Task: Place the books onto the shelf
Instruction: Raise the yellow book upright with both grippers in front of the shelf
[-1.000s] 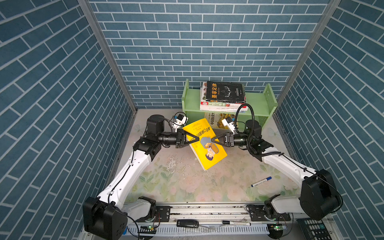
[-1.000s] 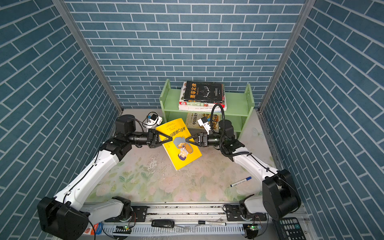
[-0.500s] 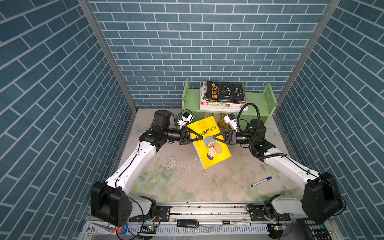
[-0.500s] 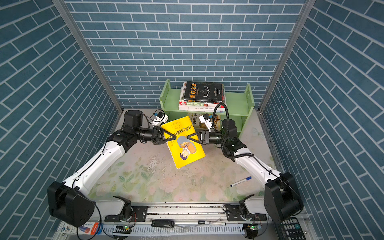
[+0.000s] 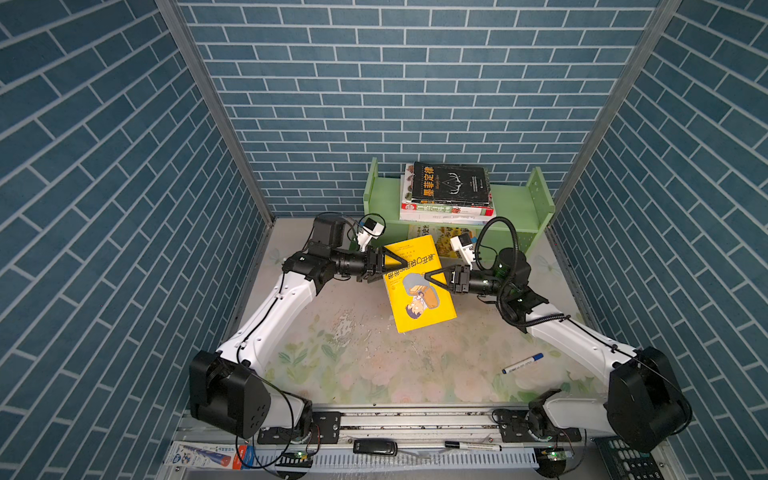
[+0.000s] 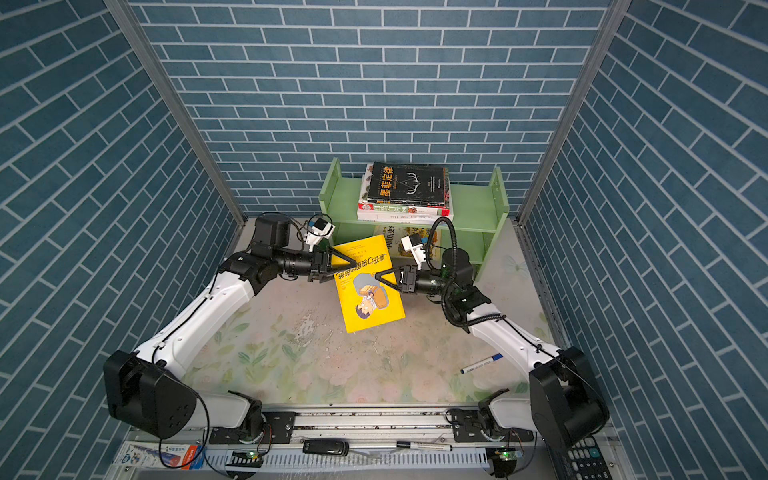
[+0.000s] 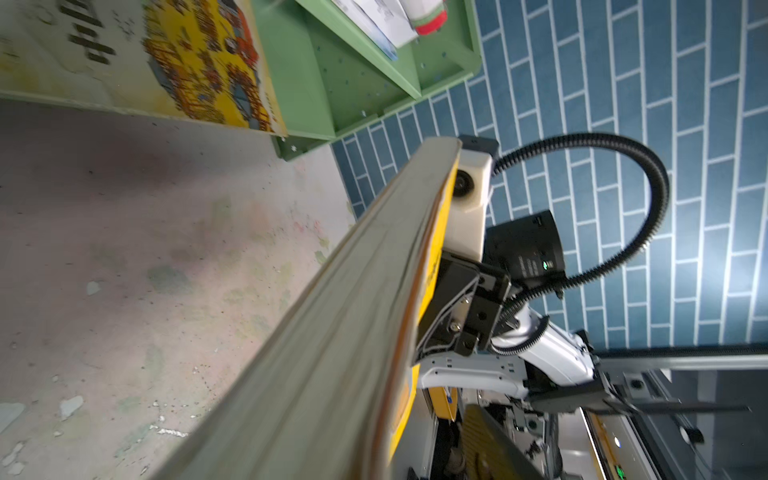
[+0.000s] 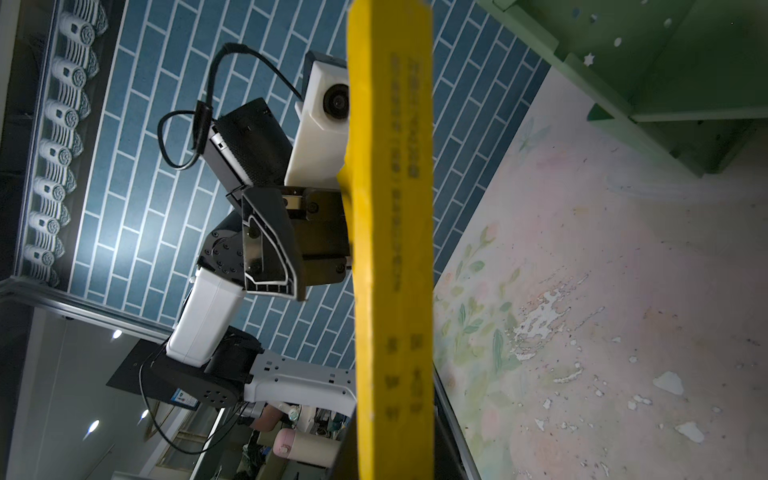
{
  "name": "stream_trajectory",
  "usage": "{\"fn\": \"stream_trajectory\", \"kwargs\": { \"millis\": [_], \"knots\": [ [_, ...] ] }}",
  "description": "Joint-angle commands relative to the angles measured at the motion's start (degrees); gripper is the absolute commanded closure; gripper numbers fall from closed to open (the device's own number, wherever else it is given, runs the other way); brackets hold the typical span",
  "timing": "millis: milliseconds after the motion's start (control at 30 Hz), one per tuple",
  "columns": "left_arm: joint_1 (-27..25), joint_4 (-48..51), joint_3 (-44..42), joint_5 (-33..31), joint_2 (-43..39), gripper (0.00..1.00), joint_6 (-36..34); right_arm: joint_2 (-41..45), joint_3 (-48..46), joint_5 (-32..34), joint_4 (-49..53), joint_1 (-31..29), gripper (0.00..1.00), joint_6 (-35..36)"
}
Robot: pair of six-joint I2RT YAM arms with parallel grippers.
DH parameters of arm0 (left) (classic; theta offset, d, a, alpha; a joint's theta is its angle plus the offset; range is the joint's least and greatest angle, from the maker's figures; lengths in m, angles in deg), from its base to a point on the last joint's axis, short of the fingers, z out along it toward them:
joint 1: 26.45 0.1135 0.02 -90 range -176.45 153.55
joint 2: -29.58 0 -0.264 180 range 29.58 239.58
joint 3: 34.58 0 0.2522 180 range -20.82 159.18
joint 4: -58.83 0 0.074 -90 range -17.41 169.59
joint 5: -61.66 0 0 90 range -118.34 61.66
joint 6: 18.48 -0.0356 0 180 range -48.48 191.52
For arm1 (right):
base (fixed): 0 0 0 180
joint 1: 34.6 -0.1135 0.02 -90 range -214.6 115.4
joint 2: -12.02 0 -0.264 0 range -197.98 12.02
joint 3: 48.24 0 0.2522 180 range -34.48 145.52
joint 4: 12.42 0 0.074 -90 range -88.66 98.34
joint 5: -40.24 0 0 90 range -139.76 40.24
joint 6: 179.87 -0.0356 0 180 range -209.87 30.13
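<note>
The yellow cartoon-man book (image 5: 419, 299) (image 6: 370, 299) hangs tilted above the table, in front of the shelf (image 5: 515, 203) (image 6: 473, 199). My right gripper (image 5: 430, 277) (image 6: 380, 276) is shut on its right edge; its finger (image 7: 449, 307) presses the yellow cover. My left gripper (image 5: 397, 266) (image 6: 345, 266) is at the book's far left corner with its jaws open; one finger (image 8: 270, 245) stands off the book's cover. A stack topped by the black book (image 5: 451, 183) lies on the shelf's upper tier. A yellow illustrated book (image 5: 440, 239) (image 7: 199, 62) lies on the lower tier.
A blue-capped marker pen (image 5: 522, 363) (image 6: 481, 363) lies on the table mat at the right, near the right arm. Blue brick walls close in on three sides. A keypad (image 5: 627, 457) sits at the front right corner, beyond the metal rail (image 5: 415, 419).
The right gripper has shut on the yellow book and the left gripper has let go and opened. The book has moved a little back toward the shelf and to the right.
</note>
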Motion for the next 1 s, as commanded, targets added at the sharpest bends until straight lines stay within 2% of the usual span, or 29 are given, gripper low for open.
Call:
{"fn": "stream_trajectory", "kwargs": {
  "millis": [0,67,233,300,500,600,733,833,967],
  "knots": [
    [0.6,-5.6,-1.6,-9.4,-4.5,0.24,1.8,3.7,2.0,8.6,-6.2,0.1,1.0,-1.7],
    [0.8,-7.0,-2.2,-12.2,-6.2,0.19,2.7,3.8,4.1,8.8,-6.8,0.1,1.0,-1.9],
    [1.0,-1.6,-2.6,-19.1,-10.6,0.14,0.0,4.0,9.5,7.1,-6.9,0.1,1.0,-2.5],
    [1.1,-1.0,-4.0,-21.7,-12.9,0.12,0.1,4.7,10.8,8.5,-7.2,0.0,1.0,-2.1],
    [1.3,-8.0,-12.0,-27.7,-21.1,0.04,6.6,7.4,8.9,24.5,-12.3,-0.1,1.0,-1.2],
    [1.1,-16.7,-17.9,-27.3,-23.9,0.02,13.9,7.0,8.0,30.5,-17.8,-0.2,1.0,-2.1],
    [-0.6,-33.2,-26.5,-27.4,-23.8,0.01,24.6,5.1,8.4,37.2,-22.6,-1.3,1.0,-2.8],
    [-4.0,-40.3,-28.0,-29.7,-22.8,0.0,25.8,3.7,8.6,41.2,-24.9,-2.6,1.0,-2.6],
    [-6.7,-47.7,-26.7,-30.6,-20.1,0.0,28.2,1.7,10.1,42.9,-26.9,-4.3,1.0,-2.6]
  ]
}}
